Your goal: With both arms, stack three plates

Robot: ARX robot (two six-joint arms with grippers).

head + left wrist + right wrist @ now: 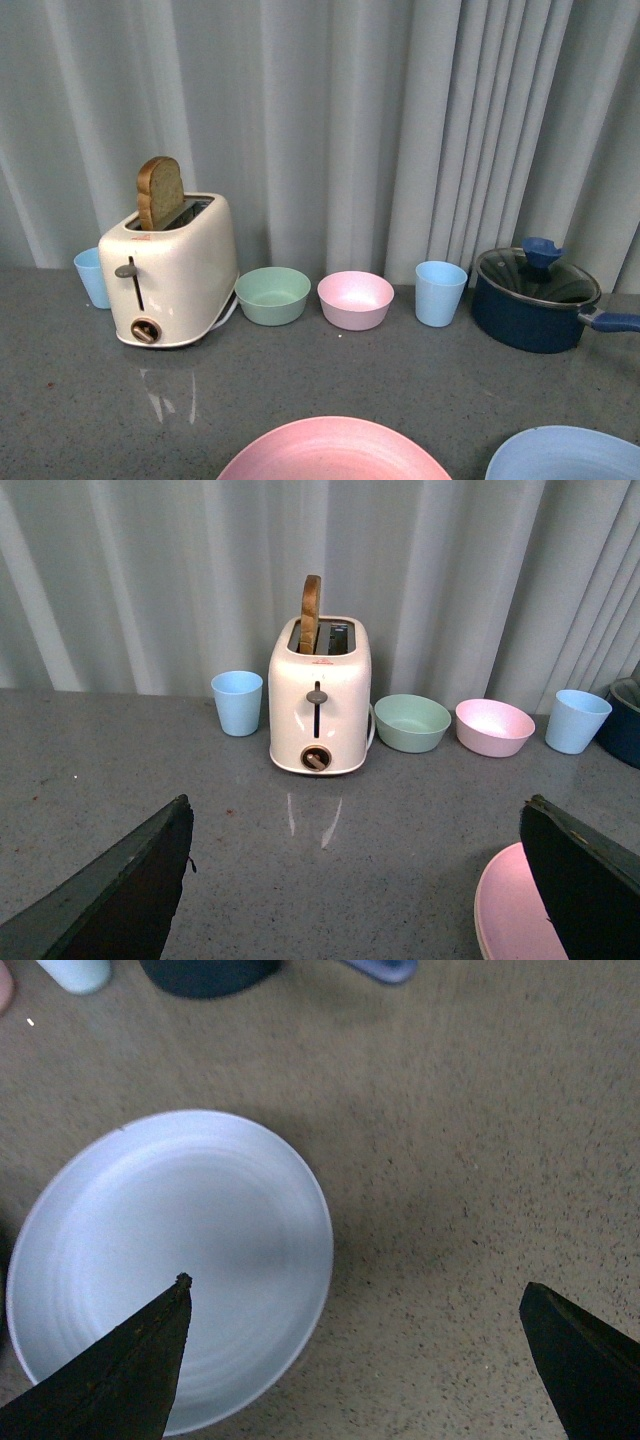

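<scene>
**Grey counter, wide jaws, nothing held**

It bears the pink plate at six o'clock of the front view and the light blue plate at five, not touching. Behind, the toaster stands at ten. The left gripper gapes wide and empty beside the pink plate; the right gripper — equally wide, empty — has one finger over the light blue plate.

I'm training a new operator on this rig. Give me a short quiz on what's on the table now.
1. True or false: the pink plate lies on the blue plate.
2. What stands in the toaster? A bread, B fork, C nothing.
3. Fill in: the right tool is open near the ___ plate.
Key: 1 false, they lie apart; 2 A; 3 blue.
</scene>
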